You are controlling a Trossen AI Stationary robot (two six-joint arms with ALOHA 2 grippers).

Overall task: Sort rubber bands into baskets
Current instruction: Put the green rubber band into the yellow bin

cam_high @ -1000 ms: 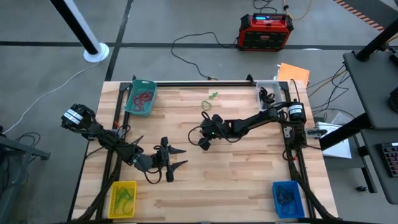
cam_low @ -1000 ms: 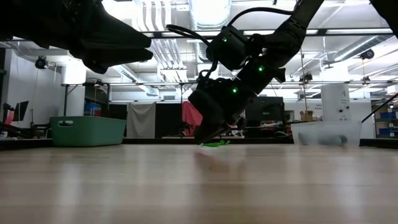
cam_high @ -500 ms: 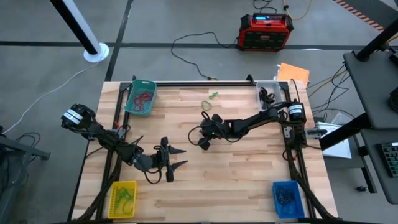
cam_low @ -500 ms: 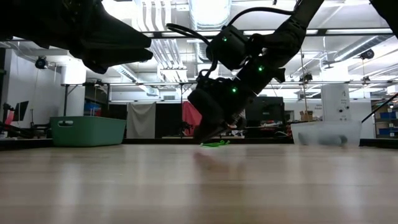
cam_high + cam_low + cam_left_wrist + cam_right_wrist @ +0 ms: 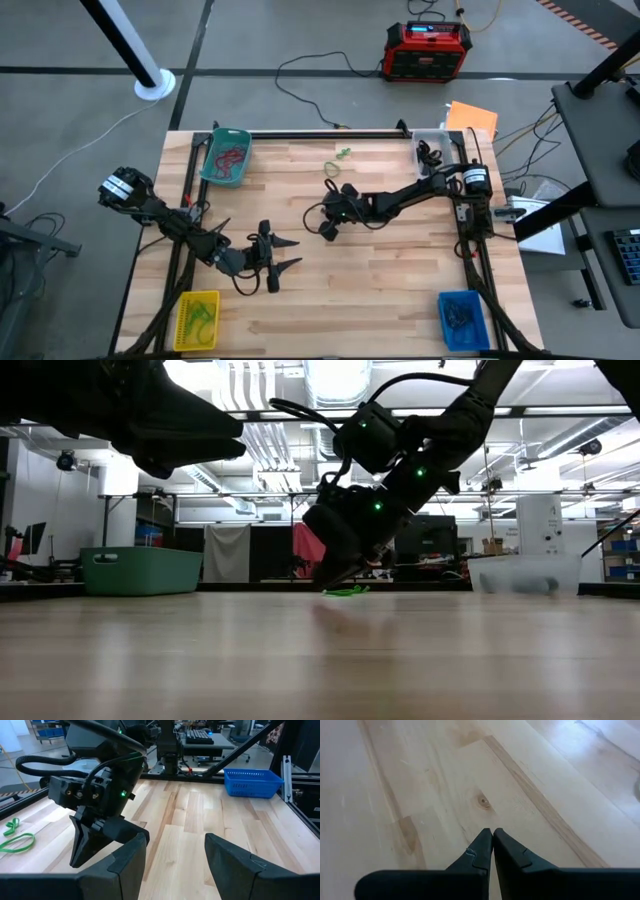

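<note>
**High view: right hand closed at the middle of the bench, left hand spread open nearby**

The wooden bench (image 5: pixel 400 270) carries four baskets at its corners. Taking the teal basket (image 5: pixel 226 157) as the landmark: it holds red rubber bands (image 5: pixel 232 156) and sits at the far left corner. The clear basket (image 5: pixel 432 148) stands well apart from it along the same far edge, the yellow basket (image 5: pixel 197 319) lies at the near corner on the teal basket's side, and the blue basket (image 5: pixel 461 318) is at the corner diagonally opposite.

Two green rubber bands (image 5: pixel 337 161) lie loose on the wood between the teal and clear baskets, close to the far edge.

The right hand (image 5: pixel 328 232) hangs low over the middle of the bench, nearer than the green bands and well apart from the teal basket. Its fingers (image 5: pixel 482 851) are pressed together tip to tip over bare wood, and nothing shows between them.

The left hand (image 5: pixel 290 254) is nearer still, roughly between the teal and yellow baskets but farther toward the middle. Its fingers (image 5: pixel 131 856) stand wide apart with nothing between them.
</note>
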